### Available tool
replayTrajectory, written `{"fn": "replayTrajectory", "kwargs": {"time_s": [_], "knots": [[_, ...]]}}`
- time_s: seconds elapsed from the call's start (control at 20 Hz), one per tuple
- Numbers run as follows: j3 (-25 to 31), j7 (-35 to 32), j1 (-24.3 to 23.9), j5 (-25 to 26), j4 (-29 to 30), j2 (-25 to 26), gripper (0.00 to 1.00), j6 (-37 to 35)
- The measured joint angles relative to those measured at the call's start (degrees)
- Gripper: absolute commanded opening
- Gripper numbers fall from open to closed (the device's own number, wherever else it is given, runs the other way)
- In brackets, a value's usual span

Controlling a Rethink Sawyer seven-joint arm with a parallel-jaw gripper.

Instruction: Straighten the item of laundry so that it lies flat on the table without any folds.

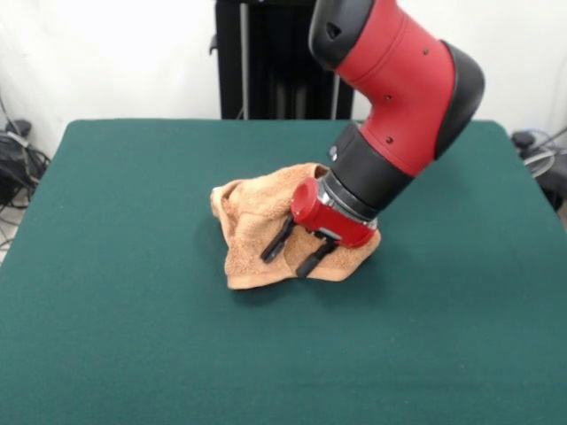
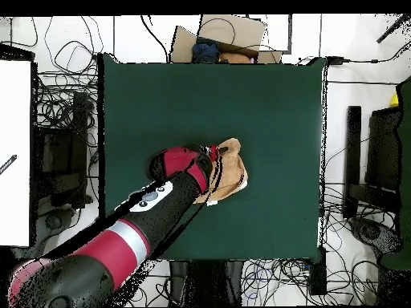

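The item of laundry (image 1: pixel 251 220), a light orange-tan towel, lies bunched in a crumpled heap near the middle of the green table (image 1: pixel 124 319). My gripper (image 1: pixel 283 265) tilts down over the heap's front right part, its two black fingers (image 1: pixel 276 243) spread apart and open, with nothing visibly pinched between them. The red wrist covers the towel's right side. In the overhead view the towel (image 2: pixel 232 170) pokes out from under the arm's head on the table (image 2: pixel 273 96), and the arm mostly hides the gripper (image 2: pixel 212 178) there.
Tangled cables (image 2: pixel 68 120) lie on the floor along both sides of the table. A cardboard box (image 2: pixel 229 36) sits past one table edge and a white surface (image 2: pixel 14 152) beside another. Dark equipment (image 2: pixel 377 152) stands on the opposite side.
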State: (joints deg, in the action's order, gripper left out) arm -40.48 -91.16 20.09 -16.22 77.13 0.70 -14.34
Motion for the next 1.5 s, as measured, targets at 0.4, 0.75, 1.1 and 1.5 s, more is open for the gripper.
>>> {"fn": "replayTrajectory", "kwargs": {"time_s": [0.4,0.75,1.1,1.5], "knots": [[0.0,0.0,0.0,-1.7,0.0,0.2,1.00,0.0],[-1.4,0.0,1.0,-3.4,-0.7,1.5,1.00,-0.2],[-6.8,-0.2,4.6,-4.9,-2.6,4.4,1.00,-6.4],[-13.4,-2.3,7.8,-6.6,-7.5,8.7,1.00,-16.7]]}}
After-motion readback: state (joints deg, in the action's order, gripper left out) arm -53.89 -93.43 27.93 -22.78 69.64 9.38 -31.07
